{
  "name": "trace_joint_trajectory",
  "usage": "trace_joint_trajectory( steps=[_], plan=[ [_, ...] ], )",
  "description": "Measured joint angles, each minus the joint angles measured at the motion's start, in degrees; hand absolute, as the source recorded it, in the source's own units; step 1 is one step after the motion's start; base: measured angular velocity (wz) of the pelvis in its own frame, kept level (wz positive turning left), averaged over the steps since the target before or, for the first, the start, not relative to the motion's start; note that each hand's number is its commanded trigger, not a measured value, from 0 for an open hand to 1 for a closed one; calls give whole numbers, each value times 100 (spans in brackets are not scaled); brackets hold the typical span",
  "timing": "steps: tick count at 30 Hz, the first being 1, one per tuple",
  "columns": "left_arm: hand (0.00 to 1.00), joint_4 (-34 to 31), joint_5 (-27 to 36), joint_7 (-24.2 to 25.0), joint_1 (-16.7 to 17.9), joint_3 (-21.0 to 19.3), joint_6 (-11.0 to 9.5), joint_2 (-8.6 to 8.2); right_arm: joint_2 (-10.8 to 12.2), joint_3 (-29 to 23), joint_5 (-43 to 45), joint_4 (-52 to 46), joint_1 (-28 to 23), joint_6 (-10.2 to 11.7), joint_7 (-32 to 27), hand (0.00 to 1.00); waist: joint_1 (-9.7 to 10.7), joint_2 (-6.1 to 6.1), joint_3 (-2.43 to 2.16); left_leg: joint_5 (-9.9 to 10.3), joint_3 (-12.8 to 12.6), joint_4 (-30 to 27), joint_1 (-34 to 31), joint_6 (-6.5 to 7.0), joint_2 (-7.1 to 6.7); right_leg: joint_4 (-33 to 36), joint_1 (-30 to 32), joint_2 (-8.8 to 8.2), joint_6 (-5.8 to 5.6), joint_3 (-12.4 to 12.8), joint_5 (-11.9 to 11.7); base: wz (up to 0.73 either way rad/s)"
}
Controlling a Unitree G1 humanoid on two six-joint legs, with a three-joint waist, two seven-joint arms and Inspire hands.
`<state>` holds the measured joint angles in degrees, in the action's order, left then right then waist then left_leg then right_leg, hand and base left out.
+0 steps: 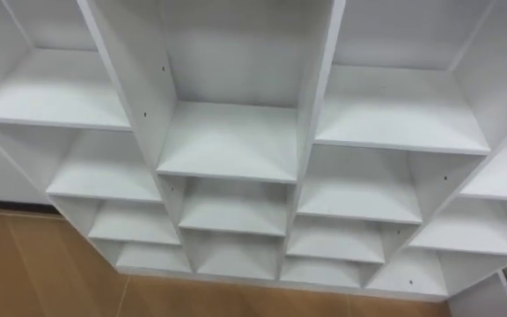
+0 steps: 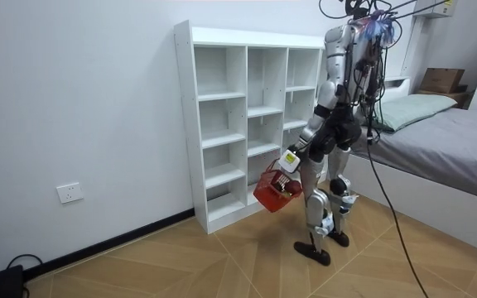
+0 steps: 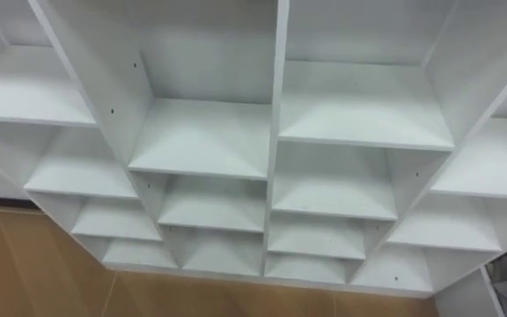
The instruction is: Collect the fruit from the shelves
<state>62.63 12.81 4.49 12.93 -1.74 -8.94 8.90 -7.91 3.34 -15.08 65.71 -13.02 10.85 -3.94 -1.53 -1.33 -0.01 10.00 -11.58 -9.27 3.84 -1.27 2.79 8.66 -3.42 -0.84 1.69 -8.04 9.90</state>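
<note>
Clutching a red basket (image 2: 272,194), left robot hand (image 2: 289,161) hangs by closet (image 2: 187,108).

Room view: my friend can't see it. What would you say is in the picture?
A humanoid robot stands on a wooden floor facing a white shelf unit against a white wall, holding a red basket low in its left robot hand. A bed lies behind it, at the room view's right.
</note>
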Motion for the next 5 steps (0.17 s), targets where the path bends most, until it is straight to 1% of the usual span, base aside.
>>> trace_joint_trajectory(
  steps=[2,3,5],
  plan=[
    [100,80,0,-10,10,-238,98,-63,46,-164,-264,246,13,-136,40,0,-19,15,9,34,-1,2,76,7,-3,0,-82,-1,-16,-1,11,0],
    [100,147,1,-16,5,-272,158,-84,61,-253,-315,325,13,-224,42,0,-12,25,12,50,6,-4,88,16,-5,-1,-100,-3,-28,-2,18,0],
    [100,160,2,-26,10,-304,264,-108,65,-319,-428,351,22,-302,47,0,-8,63,13,63,11,-6,86,30,-15,0,-101,-6,-39,-9,25,0]
  ],
)
